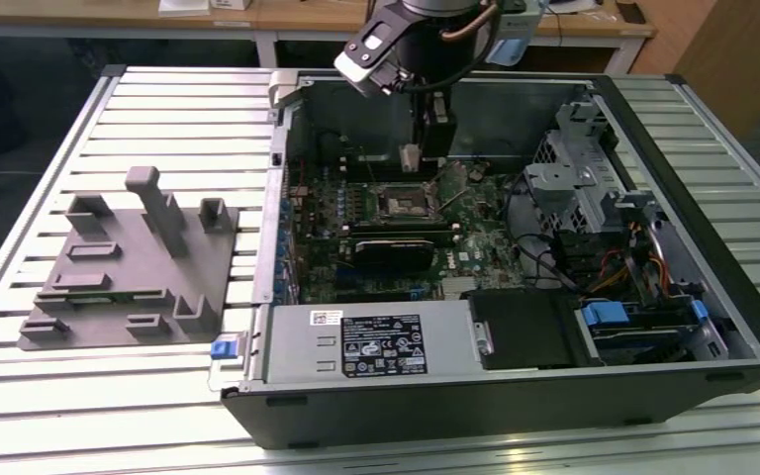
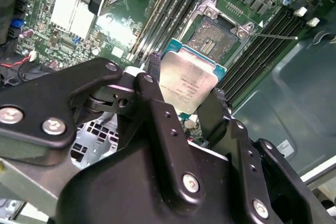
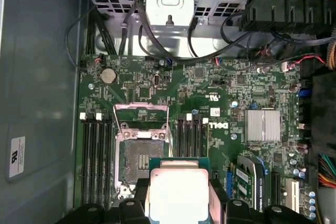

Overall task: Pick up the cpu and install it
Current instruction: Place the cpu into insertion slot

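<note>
The cpu [image 2: 187,83] is a thin square chip with a shiny silver top, and my gripper [image 2: 184,95] is shut on its edges. It hangs above the motherboard, a short way off the open socket [image 2: 213,34] whose metal frame stands lifted. In the first wrist view the cpu [image 3: 178,190] sits between the black fingers [image 3: 132,209], beside the empty socket [image 3: 140,156]. In the exterior view the gripper [image 1: 411,158] reaches down into the open computer case, just behind the socket [image 1: 400,203].
The case [image 1: 513,396] lies open on a slatted table [image 1: 116,129]. A grey fixture plate [image 1: 130,262] rests at the exterior view's left. Memory slots [image 3: 94,156] flank the socket. A drive cage [image 1: 592,188] and cables [image 1: 617,267] fill the case's right side.
</note>
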Robot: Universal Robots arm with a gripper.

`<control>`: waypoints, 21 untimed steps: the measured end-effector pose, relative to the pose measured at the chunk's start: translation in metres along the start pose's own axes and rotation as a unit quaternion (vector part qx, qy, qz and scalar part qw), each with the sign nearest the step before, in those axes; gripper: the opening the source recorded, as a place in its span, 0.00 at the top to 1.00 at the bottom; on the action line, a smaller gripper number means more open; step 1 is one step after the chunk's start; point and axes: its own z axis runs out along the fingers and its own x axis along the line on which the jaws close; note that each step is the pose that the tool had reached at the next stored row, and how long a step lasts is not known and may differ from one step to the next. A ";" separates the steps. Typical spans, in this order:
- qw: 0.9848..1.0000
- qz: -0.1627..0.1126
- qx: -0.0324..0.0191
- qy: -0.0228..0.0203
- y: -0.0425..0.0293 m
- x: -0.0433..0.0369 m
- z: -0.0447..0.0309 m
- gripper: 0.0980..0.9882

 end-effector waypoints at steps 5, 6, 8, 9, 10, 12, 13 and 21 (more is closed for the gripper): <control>1.000 0.000 0.000 0.000 -0.0001 0.0000 0.0027 0.51; 1.000 0.000 0.000 0.000 -0.0002 0.0001 0.0031 0.51; 1.000 0.000 0.000 0.000 -0.0002 0.0000 0.0032 0.51; 1.000 0.000 0.000 0.000 -0.0002 0.0001 0.0035 0.51; 1.000 0.000 0.000 0.000 -0.0002 0.0001 0.0041 0.51; 1.000 0.000 0.000 0.000 -0.0003 0.0001 0.0054 0.51; 1.000 0.000 0.000 0.000 -0.0004 0.0001 0.0064 0.51; 1.000 -0.013 0.000 0.001 -0.0009 0.0022 0.0131 0.51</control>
